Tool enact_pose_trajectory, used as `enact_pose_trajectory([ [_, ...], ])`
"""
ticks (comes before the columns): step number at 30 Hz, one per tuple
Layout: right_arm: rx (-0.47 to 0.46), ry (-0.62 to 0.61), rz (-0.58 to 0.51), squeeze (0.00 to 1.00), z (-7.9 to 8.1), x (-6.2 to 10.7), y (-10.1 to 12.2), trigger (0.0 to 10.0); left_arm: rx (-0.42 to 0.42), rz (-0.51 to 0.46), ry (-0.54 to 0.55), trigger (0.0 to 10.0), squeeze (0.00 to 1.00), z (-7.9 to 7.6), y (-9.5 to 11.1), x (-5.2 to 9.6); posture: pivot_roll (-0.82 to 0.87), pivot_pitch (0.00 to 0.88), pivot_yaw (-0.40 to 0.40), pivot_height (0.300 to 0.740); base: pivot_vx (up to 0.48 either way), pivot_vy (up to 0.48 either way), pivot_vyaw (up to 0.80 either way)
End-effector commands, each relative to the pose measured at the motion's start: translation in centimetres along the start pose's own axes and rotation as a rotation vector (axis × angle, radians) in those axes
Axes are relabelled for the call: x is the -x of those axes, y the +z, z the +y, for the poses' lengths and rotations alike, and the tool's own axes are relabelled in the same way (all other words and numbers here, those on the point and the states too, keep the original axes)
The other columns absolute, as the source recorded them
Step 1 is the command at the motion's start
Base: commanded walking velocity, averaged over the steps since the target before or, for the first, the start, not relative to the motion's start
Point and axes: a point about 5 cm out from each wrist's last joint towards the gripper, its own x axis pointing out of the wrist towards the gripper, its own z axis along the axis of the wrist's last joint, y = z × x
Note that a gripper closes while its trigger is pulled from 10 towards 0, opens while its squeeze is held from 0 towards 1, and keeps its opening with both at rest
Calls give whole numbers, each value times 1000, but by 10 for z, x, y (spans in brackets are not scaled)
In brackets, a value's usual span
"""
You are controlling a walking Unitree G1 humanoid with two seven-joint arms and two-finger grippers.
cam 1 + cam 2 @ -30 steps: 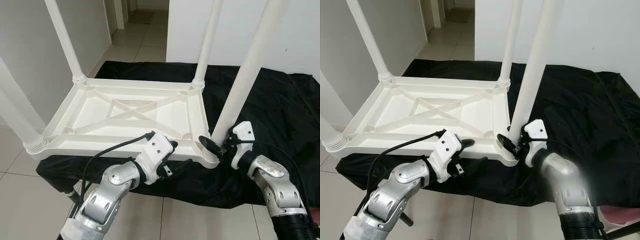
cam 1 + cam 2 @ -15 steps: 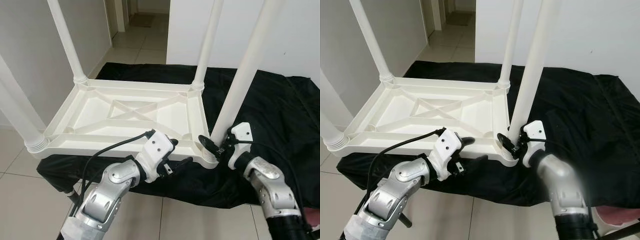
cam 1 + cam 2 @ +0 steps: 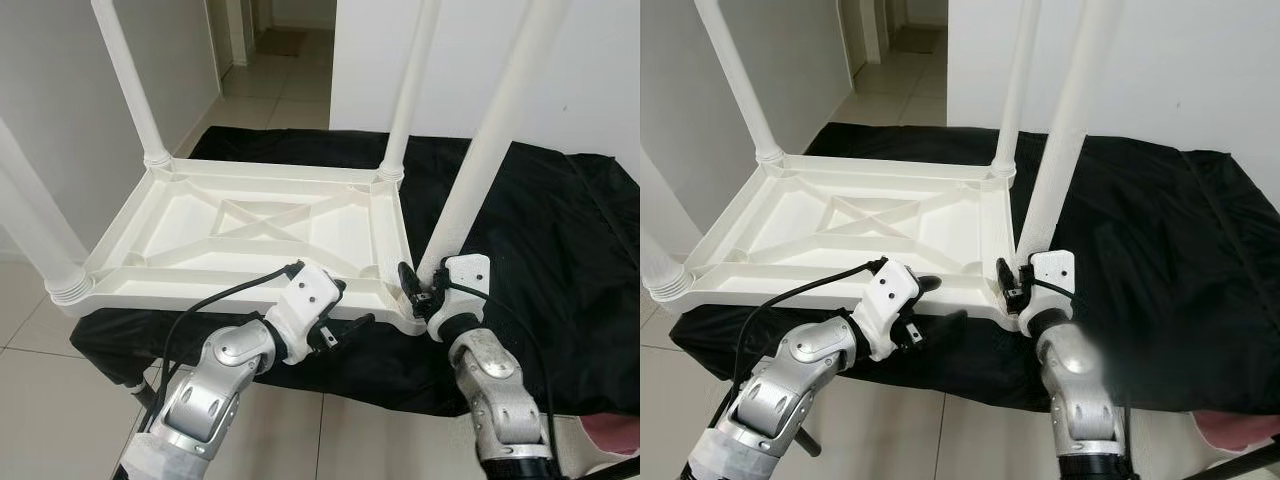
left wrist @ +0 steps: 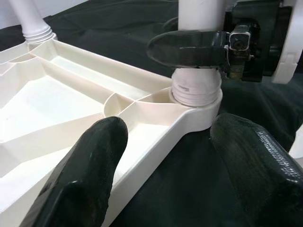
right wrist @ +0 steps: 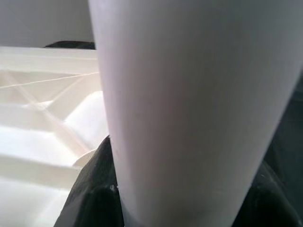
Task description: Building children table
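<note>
Lying upside down on a black cloth (image 3: pixel 560 230) spread over a raised table, the white plastic children's tabletop (image 3: pixel 250 235) shows its ribbed underside, and four white legs stand up from its corner sockets: the near-left leg (image 3: pixel 35 235), the far-left leg (image 3: pixel 130 85), the far-right leg (image 3: pixel 405 90) and, closest to the robot on the right, the near-right leg (image 3: pixel 480 150). The left tool (image 3: pixel 340 318) sits at the tabletop's near rim with its fingers (image 4: pixel 94 165) spread wide, one over the rim's inner side and one outside it, so the rim lies between them without being pinched, as the left wrist view shows. To the right, the right tool (image 3: pixel 418 290) is clasped round the base of the near-right leg just above its corner socket (image 4: pixel 196 94), narrow and holding the leg. The step in hand appears to be seating or twisting this last leg home. To do it well, the left tool should probably close on or press down against the rim to steady the tabletop, since the light plastic could slide on the cloth or turn with the leg. The right tool would do best to keep the leg upright and in line with the socket, working low near the collar; a tilt there could jam the leg or lever the corner up off the cloth.
</note>
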Motion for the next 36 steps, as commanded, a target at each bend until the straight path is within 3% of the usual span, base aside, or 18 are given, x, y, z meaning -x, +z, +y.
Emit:
enact_pose_trajectory([
  [1,-3,-81,45,0,-3,3,-8,10000,0,22,103,10000,0,9,-2,1,-11,25,21,740,0,0,0],
  [5,-52,-167,75,0,15,7,-17,10000,2,27,116,10000,0,12,-3,2,-8,27,16,740,0,0,0],
  [13,-66,-142,64,16,28,5,-15,10000,2,25,122,10000,0,13,-2,2,0,26,17,740,0,0,0],
  [14,-80,-124,44,1000,29,5,-12,10000,1,25,123,10000,0,13,-2,2,1,27,15,740,0,0,0],
  [18,-68,-72,-19,1000,30,9,-2,10000,0,24,127,10000,0,15,-2,2,-6,29,13,740,0,0,0],
  [19,-64,-60,-22,871,30,11,-1,10000,3,23,128,10000,0,15,-2,2,-11,32,10,740,0,0,0],
  [20,-64,-60,-22,871,30,11,-1,10000,3,23,128,10000,0,15,-2,2,-11,32,10,740,0,0,0],
  [21,-55,-56,-28,0,29,14,-1,10000,4,22,127,10000,0,15,-2,2,-11,32,10,740,0,0,0],
  [26,-41,-57,-31,0,27,22,-1,10000,8,22,125,10000,0,14,-3,2,-11,32,10,740,0,0,0],
  [30,-25,-20,-26,0,15,40,-4,10000,14,18,117,10000,0,12,-2,0,-34,43,18,740,0,0,0],
  [36,-19,-15,-25,0,14,38,-6,10000,15,17,113,10000,0,12,-2,-1,-37,45,21,740,0,0,0],
])
